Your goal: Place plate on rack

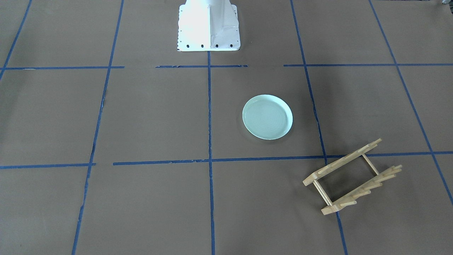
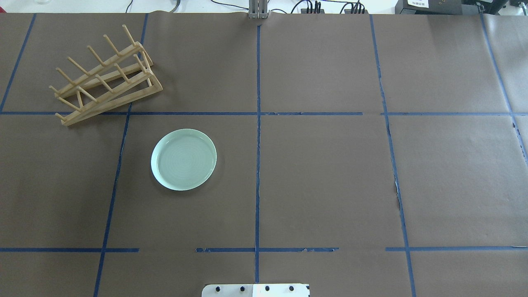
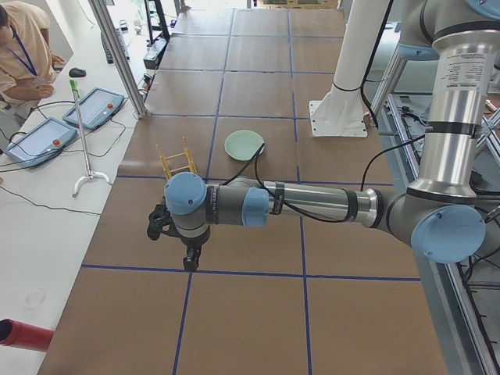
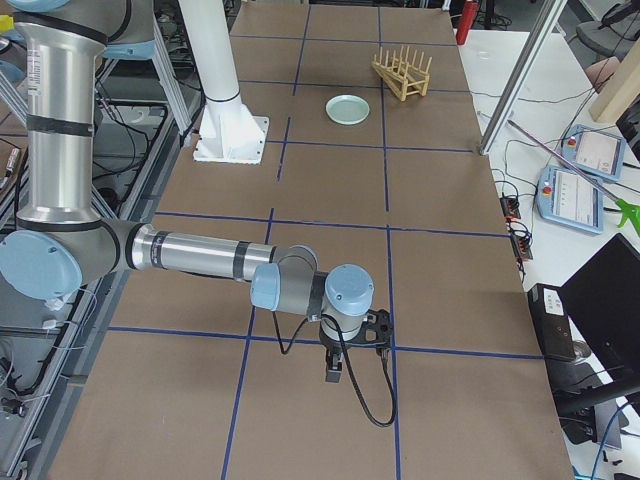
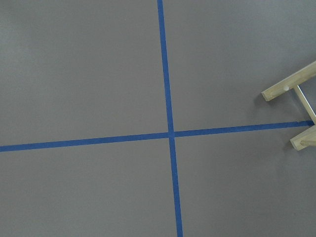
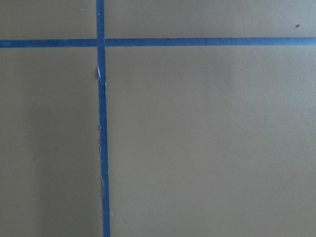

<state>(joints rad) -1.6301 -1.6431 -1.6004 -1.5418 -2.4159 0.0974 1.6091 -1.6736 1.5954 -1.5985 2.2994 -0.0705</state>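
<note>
Fingers of the left gripper (image 3: 189,264) and right gripper (image 4: 334,375): apart or together, I cannot tell. Well apart from both, the round mint-green plate (image 2: 183,159) lies flat; probably stiff, slippery, breakable, so I would pinch its raised rim.

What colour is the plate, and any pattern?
The plate is pale mint green with faint concentric rings, clearest in the overhead exterior view.
</note>
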